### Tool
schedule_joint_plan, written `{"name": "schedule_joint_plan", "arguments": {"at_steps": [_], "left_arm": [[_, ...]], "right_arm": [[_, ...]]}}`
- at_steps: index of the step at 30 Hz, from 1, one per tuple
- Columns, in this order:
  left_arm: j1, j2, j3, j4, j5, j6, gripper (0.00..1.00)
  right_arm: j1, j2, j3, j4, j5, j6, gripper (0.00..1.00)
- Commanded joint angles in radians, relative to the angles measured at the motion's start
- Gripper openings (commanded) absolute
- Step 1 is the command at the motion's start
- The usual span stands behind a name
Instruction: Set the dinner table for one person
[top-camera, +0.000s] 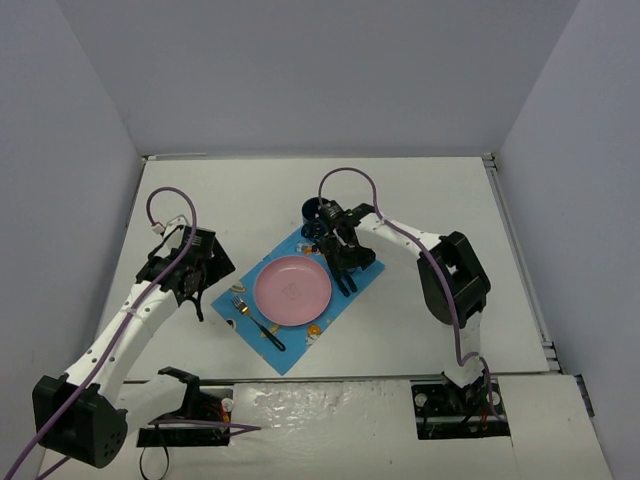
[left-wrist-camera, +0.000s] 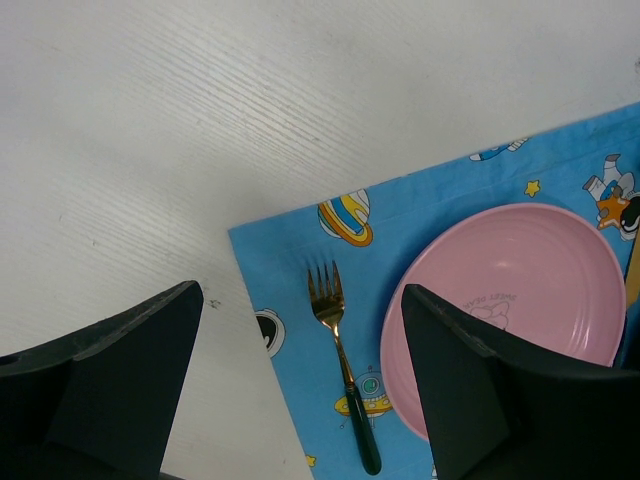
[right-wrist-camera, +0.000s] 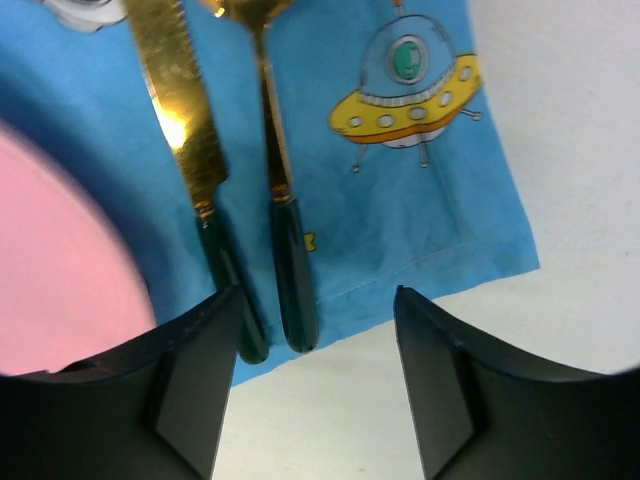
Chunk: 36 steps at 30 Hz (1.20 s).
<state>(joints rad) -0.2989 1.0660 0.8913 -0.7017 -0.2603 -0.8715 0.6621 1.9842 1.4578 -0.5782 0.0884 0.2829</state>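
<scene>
On the white dinner table lies a blue cartoon mat with a pink plate in its middle. Left of the plate lies a gold fork with a dark handle. In the right wrist view a gold knife and a spoon lie side by side on the mat, right of the plate. My right gripper hangs open just past their handle ends, holding nothing. My left gripper stands open over the bare table left of the fork, with the plate beside it, and is empty.
A dark blue cup stands at the mat's far corner, close behind my right gripper. My left gripper hovers off the mat's left edge. Metal rails border the table, and grey walls close it in.
</scene>
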Motion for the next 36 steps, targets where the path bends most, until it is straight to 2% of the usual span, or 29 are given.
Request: {"name": "schedule_joint_plan", "arguments": {"at_steps": [1, 3, 4, 9, 12, 13, 15, 17, 19, 21, 24, 27, 36], "left_arm": [[0.007, -0.006, 0.021, 0.019, -0.030, -0.007, 0.78], [0.007, -0.006, 0.017, 0.041, -0.010, -0.005, 0.78], [0.007, -0.007, 0.014, 0.054, 0.003, -0.002, 0.78], [0.007, -0.008, -0.005, 0.105, 0.061, 0.006, 0.79], [0.007, -0.001, -0.014, 0.137, 0.100, 0.016, 0.79], [0.007, -0.002, -0.014, 0.141, 0.108, 0.017, 0.79], [0.007, -0.012, -0.013, 0.170, 0.146, 0.026, 0.78], [0.003, -0.047, -0.018, 0.201, 0.135, 0.028, 0.73], [0.000, -0.189, -0.075, 0.283, 0.138, 0.031, 0.73], [0.000, -0.311, -0.176, 0.391, 0.137, 0.029, 0.73], [0.001, -0.526, -0.262, 0.454, 0.098, 0.020, 0.74], [0.001, -0.601, -0.260, 0.425, 0.059, 0.047, 0.74], [0.001, -0.541, -0.196, 0.340, 0.040, 0.105, 0.78]], "right_arm": [[-0.027, -0.081, 0.027, -0.005, 0.050, 0.042, 0.64], [-0.039, -0.118, 0.026, -0.005, 0.086, 0.064, 0.72], [-0.040, -0.136, 0.025, -0.005, 0.114, 0.076, 0.73], [-0.039, -0.230, 0.021, -0.003, 0.267, 0.133, 0.73], [-0.041, -0.368, -0.010, 0.024, 0.460, 0.205, 0.71], [-0.041, -0.410, -0.024, 0.043, 0.481, 0.212, 0.70], [-0.036, -0.569, -0.096, 0.153, 0.482, 0.207, 0.70], [-0.027, -0.757, -0.215, 0.312, 0.445, 0.199, 0.74], [-0.028, -0.887, -0.306, 0.411, 0.434, 0.199, 0.79], [-0.031, -0.981, -0.359, 0.457, 0.452, 0.205, 0.89], [-0.032, -1.015, -0.391, 0.456, 0.473, 0.200, 0.98], [-0.030, -0.982, -0.396, 0.434, 0.482, 0.197, 1.00], [-0.029, -0.979, -0.356, 0.413, 0.445, 0.221, 1.00]]}}
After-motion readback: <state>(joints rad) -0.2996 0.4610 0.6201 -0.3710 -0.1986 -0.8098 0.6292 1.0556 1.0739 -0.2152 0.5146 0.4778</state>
